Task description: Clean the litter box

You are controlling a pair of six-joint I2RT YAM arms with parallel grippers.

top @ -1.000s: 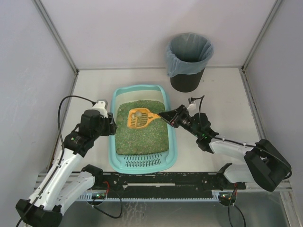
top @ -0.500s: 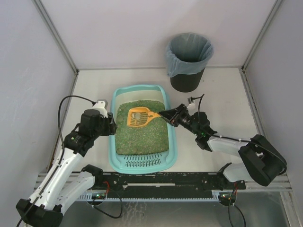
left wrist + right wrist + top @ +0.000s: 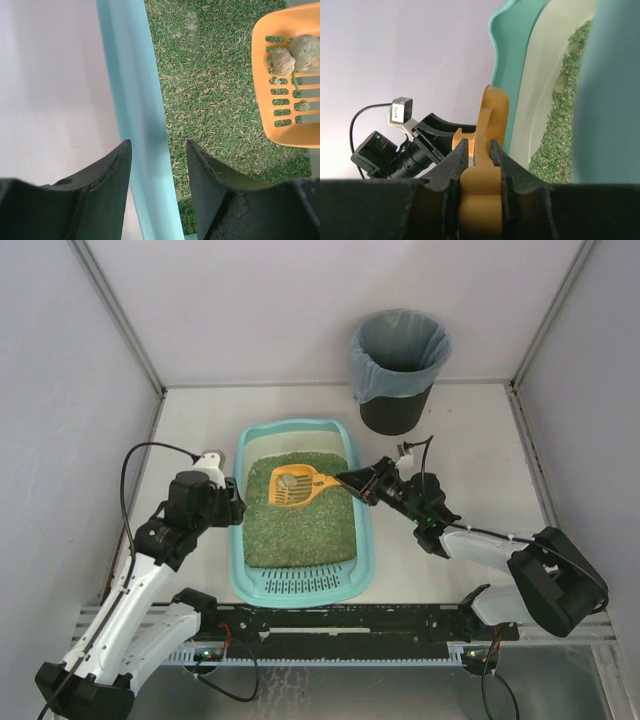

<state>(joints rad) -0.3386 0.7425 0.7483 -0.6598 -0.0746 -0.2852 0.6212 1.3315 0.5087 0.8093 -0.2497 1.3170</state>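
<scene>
The light-teal litter box holds green litter, with its slotted grate at the near end. My left gripper straddles its left rim, one finger on either side, not gripping it. My right gripper is shut on the handle of the orange slotted scoop at the box's right rim. The handle stands pinched between the pads, gripper. The scoop head hovers over the litter carrying grey clumps.
A black round bin with a grey-blue bag stands at the back right, beyond the box. Grey walls enclose the table on three sides. In the right wrist view, the left arm's wrist camera shows behind the scoop.
The right gripper and scoop have shifted slightly toward the far end of the box, clumps still on the scoop. The left arm has not moved.
</scene>
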